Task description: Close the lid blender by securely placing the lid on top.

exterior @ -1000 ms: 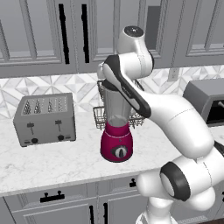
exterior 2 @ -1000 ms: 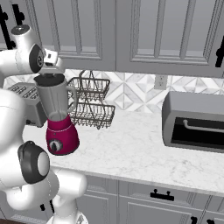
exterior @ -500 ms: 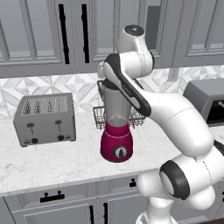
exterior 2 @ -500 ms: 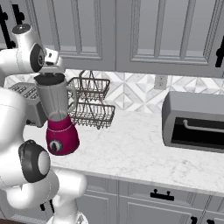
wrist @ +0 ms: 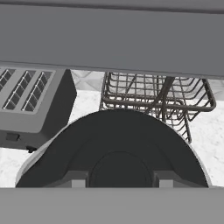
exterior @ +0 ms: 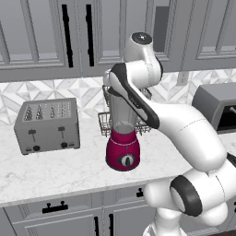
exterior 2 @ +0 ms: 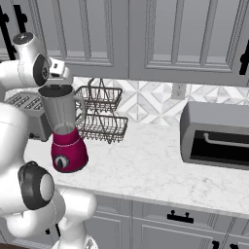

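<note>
Hand view looks down on the lid, a dark round cap that takes up the lower middle of the frame, with a thin pale rim of the blender jar showing around its left edge. The lid appears to sit on the jar's mouth. The gripper shows as 2 small grey fingertips at the bottom, set apart on either side of the lid's raised centre; whether they press on it I cannot tell. The toaster lies in the left of this frame and the wire rack in the upper right. In the left base view the blender stands at the centre of the frame on the marble counter, the arm crossing in front of its jar, with the toaster well to the left and the rack just behind. In the right base view the blender stands at the left, the lid dark at the jar's top under the hand, the rack beside it, and a microwave sits at the right.
</note>
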Motion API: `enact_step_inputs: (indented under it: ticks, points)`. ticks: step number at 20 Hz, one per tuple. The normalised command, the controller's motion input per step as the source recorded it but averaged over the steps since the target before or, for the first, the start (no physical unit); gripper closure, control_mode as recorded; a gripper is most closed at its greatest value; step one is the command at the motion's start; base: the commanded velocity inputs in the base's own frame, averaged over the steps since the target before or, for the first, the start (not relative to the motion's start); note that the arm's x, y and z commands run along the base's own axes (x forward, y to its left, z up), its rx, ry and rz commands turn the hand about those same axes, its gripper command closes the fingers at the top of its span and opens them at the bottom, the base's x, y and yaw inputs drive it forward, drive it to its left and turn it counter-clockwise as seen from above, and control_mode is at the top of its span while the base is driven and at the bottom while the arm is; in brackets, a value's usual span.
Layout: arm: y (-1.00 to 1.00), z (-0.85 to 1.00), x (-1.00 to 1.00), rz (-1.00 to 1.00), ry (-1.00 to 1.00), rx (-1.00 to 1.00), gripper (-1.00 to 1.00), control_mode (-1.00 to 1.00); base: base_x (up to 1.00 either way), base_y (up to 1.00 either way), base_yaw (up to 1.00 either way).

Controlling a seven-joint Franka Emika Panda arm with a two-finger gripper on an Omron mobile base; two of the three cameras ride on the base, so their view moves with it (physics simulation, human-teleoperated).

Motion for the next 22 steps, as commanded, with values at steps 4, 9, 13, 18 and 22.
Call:
enact_step_inputs:
  ticks: [4, 9, 13, 18, 22]
  points:
    - [0.0, -0.1, -0.01, -0.01, 0.0, 0.0, 1.0, -1.0, 0.0, 0.0, 0.0]
    - [0.0, 0.0, -0.14, 0.0, 0.05, 0.0, 1.0, -1.0, 0.0, 0.0, 0.0]
    - [0.0, -0.33, -0.1, 0.0, 0.04, -0.05, 1.0, -1.0, 0.0, 0.0, 0.0]
    - [0.0, -0.45, 0.0, 0.0, 0.0, -0.04, -1.0, -1.0, 0.0, 0.0, 0.0]
    - [0.0, -0.27, -0.17, 0.0, 0.01, -0.02, -1.0, -1.0, 0.0, 0.0, 0.0]
